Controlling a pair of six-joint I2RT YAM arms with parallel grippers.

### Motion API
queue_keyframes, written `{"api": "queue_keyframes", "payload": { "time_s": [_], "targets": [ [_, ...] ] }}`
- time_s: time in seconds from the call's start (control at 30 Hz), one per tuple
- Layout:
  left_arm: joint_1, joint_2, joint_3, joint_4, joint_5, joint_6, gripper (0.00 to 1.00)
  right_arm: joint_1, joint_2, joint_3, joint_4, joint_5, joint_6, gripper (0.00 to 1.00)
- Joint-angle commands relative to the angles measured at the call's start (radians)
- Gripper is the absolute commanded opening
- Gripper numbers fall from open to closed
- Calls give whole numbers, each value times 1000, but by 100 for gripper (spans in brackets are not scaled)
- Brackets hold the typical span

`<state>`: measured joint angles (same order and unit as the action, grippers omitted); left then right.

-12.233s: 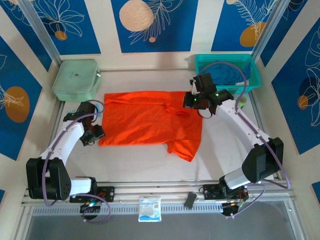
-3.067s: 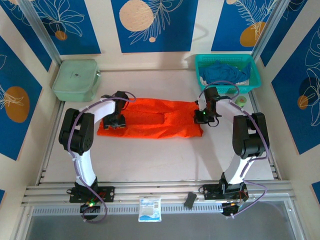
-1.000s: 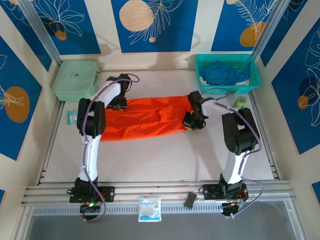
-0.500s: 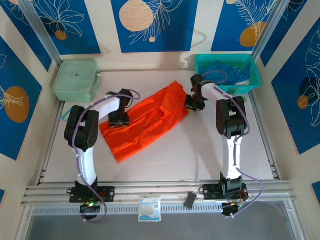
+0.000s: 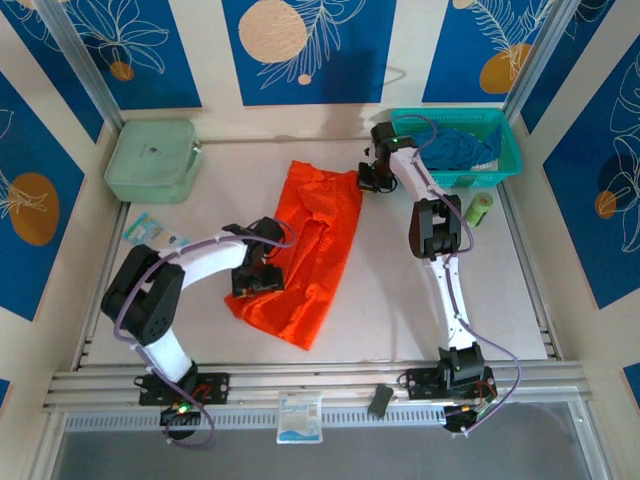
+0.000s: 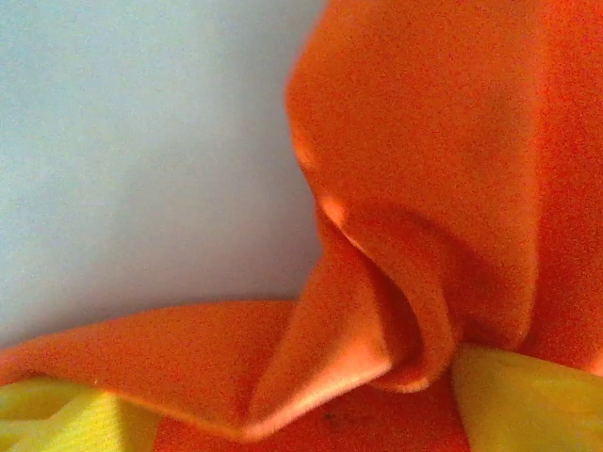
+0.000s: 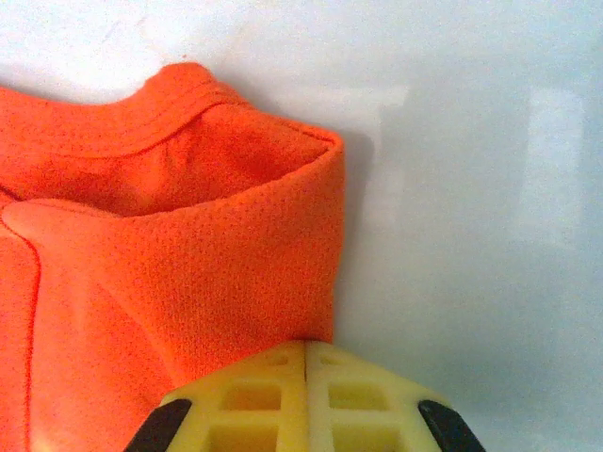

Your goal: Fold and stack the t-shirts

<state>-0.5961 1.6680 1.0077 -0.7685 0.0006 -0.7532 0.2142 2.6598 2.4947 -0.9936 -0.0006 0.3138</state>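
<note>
Mid-fold, bright orange cloth tee (image 5: 312, 245): right gripper (image 7: 308, 363) pinches its edge, left gripper (image 6: 283, 414) wide open. Next imo: regrab + fold.

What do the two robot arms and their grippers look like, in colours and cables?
The left arm and right arm have white links, black joints and a purple cable looped alongside. The left gripper and right gripper have black bodies. Their fingers are yellow, the right ones with a square lattice.
</note>
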Motion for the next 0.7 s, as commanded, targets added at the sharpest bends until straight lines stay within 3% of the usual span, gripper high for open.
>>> {"api": "queue_keyframes", "payload": {
  "time_s": [0.0,0.17,0.27,0.3,0.43,0.47,0.67],
  "targets": [
    [-8,-116,33,-115,15,-49,82,17,-38,0,-63,-43,-22,0],
    [-8,-248,111,-252,-51,-38,91,26,-219,-141,0,-30,-12,2],
    [-6,-294,86,-256,-73,-38,88,37,-342,-267,18,4,17,3],
    [-6,-298,62,-241,-76,-38,79,42,-386,-322,27,10,35,3],
    [1,-255,-41,-144,-52,-47,15,71,-564,-593,100,4,129,0],
    [1,-237,-60,-119,-47,-51,3,81,-595,-649,119,1,149,0],
    [-1,-116,-143,-10,-71,-58,0,143,-681,-860,219,-51,254,0]
  ]
}}
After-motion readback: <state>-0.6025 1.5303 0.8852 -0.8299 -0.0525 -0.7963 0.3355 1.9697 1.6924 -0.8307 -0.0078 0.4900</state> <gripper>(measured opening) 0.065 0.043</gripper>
